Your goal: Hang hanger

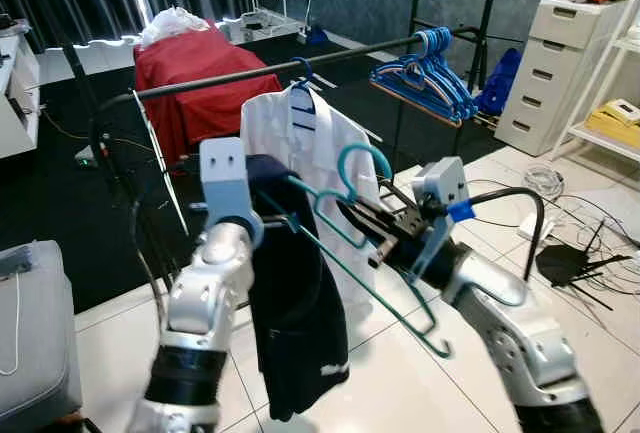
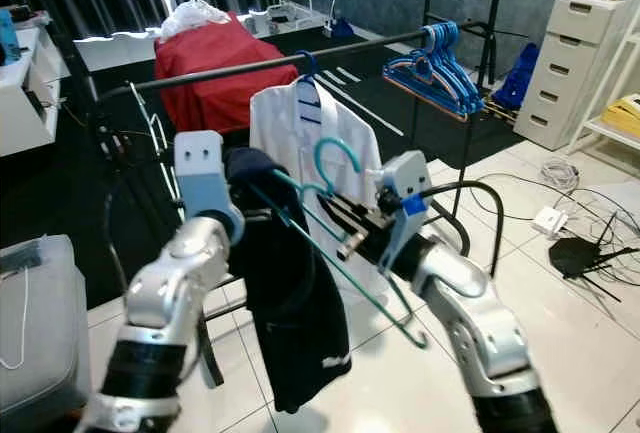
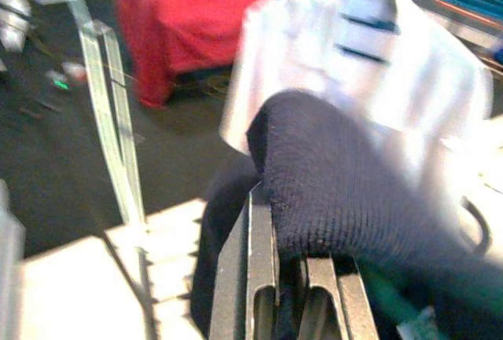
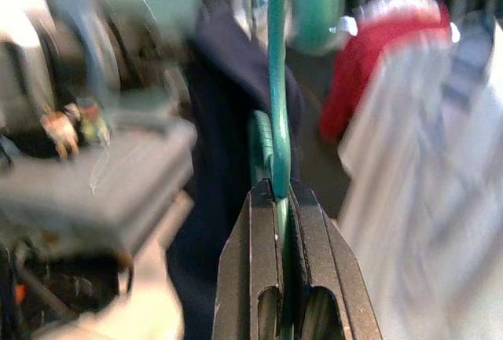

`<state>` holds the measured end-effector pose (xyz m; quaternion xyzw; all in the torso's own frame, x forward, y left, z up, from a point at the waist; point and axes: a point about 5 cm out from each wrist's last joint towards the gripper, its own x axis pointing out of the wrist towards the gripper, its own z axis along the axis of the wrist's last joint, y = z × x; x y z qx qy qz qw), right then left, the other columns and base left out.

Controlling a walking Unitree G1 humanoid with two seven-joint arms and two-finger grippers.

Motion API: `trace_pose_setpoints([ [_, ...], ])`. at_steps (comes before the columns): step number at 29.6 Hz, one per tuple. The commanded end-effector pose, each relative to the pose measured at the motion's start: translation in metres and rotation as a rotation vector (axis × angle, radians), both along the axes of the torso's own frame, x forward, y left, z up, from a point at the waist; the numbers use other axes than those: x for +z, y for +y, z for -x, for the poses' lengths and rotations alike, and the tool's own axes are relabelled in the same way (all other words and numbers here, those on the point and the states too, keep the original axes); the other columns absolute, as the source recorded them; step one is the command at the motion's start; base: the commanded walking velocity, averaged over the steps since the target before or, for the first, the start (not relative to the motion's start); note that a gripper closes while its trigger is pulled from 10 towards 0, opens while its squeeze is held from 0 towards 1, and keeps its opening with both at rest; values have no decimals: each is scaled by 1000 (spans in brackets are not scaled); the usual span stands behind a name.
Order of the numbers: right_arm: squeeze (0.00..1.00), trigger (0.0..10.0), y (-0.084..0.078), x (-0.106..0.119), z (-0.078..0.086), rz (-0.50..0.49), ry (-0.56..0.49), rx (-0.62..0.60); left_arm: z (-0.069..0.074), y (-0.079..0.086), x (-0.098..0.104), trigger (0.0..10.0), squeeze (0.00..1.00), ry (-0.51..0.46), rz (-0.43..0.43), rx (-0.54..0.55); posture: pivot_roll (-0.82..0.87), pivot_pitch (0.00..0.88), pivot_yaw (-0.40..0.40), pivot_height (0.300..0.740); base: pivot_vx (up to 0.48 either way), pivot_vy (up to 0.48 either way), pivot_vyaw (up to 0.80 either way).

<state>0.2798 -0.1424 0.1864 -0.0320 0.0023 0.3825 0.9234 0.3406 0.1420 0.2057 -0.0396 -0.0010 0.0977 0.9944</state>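
A teal hanger (image 1: 361, 148) with a navy garment (image 1: 295, 323) draped over it is held up in front of me, a little short of the black clothes rail (image 1: 230, 77). My right gripper (image 4: 275, 192) is shut on the hanger's neck just below the hook. My left gripper (image 3: 288, 277) is shut on the navy garment at the hanger's left shoulder, and the cloth hides most of its fingers. A white shirt (image 1: 312, 133) hangs on the rail directly behind the teal hook.
Several blue hangers (image 1: 432, 71) bunch at the rail's right end. A red-covered object (image 1: 200, 78) stands behind the rail. White drawers (image 1: 560, 53) stand at far right, with cables and a black device (image 1: 565, 258) on the floor. A grey box (image 1: 30, 323) sits at left.
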Motion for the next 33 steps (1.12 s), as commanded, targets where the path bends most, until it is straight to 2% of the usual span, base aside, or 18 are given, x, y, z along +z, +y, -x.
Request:
trace_pose_setpoints([
  [1, 0, 0, 6, 2, 1, 3, -4, 24, -2, -2, 10, 0, 0, -50, -14, 2, -74, 0, 50, 740, 0, 0, 0],
  [4, 0, 0, -15, -11, 12, 107, 102, -4, -7, 17, 21, 0, 0, -98, -97, 53, -96, 0, 59, 740, 0, 0, 0],
  [8, 0, 0, -17, -14, 23, 139, 145, 41, -8, 21, 24, 0, 0, -117, -139, 62, -100, 0, 62, 740, 0, 0, 0],
  [9, 0, 0, -10, -8, 39, 95, 124, 156, -10, 21, 26, 0, 0, -131, -180, 54, -101, 0, 62, 740, 0, 0, 0],
  [10, 0, 0, -3, 12, 54, -77, 57, 278, -11, 19, 23, 0, 0, -132, -234, 46, -100, 0, 64, 740, 0, 0, 0],
  [11, 0, 0, -3, 12, 54, -77, 57, 278, -11, 19, 23, 0, 0, -132, -234, 46, -100, 0, 64, 740, 0, 0, 0],
  [12, 0, 0, 0, 27, 64, -200, -6, 356, -12, 18, 21, 0, 0, -130, -268, 39, -100, 0, 64, 740, 0, 0, 0],
  [17, 0, 0, -9, 40, 64, -310, -84, 325, -13, 21, 9, 0, 0, -94, -291, 34, -97, 0, 66, 740, 0, 0, 0],
  [18, 0, 10000, -68, 10, 21, -321, -29, -213, -9, 34, -51, 4078, 0, 86, -271, -62, -91, 0, 74, 740, 0, 0, 0],
  [19, 0, 10000, -68, 10, 21, -321, -29, -213, -9, 34, -51, 4078, 0, 86, -271, -62, -91, 0, 74, 740, 0, 0, 0],
  [20, 0, 10000, -91, -12, 11, -279, 37, -416, -3, 39, -76, 4078, 0, 153, -233, -108, -91, 0, 74, 740, 0, 0, 0],
  [21, 0, 10000, -91, -12, 11, -279, 37, -416, -3, 39, -76, 4078, 0, 153, -233, -108, -91, 0, 74, 740, 0, 0, 0],
  [22, 0, 10000, -108, -43, 7, -195, 140, -578, 6, 46, -101, 10000, 0, 214, -220, -124, -93, 0, 73, 740, 0, 0, -488],
  [23, 0, 10000, -108, -43, 7, -195, 140, -578, 6, 46, -101, 10000, 0, 214, -220, -124, -93, 0, 73, 740, 0, 0, -488],
  [24, 0, 10000, -121, -72, 10, -104, 238, -692, 17, 53, -124, 10000, 0, 277, -189, -133, -78, 0, 67, 740, 0, 0, -688],
  [26, 0, 10000, -121, -72, 10, -104, 238, -692, 17, 53, -124, 10000, 0, 277, -189, -133, -78, 0, 67, 740, 0, 0, -688],
  [29, 0, 10000, -139, -116, 25, -24, 369, -864, 44, 69, -159, 10000, 0, 348, -137, -114, -59, 0, 52, 740, 0, 0, -754],
  [33, 0, 10000, -144, -126, 30, -19, 399, -916, 55, 74, -169, 10000, 0, 361, -127, -95, -51, 0, 44, 740, 0, 0, -763],
])
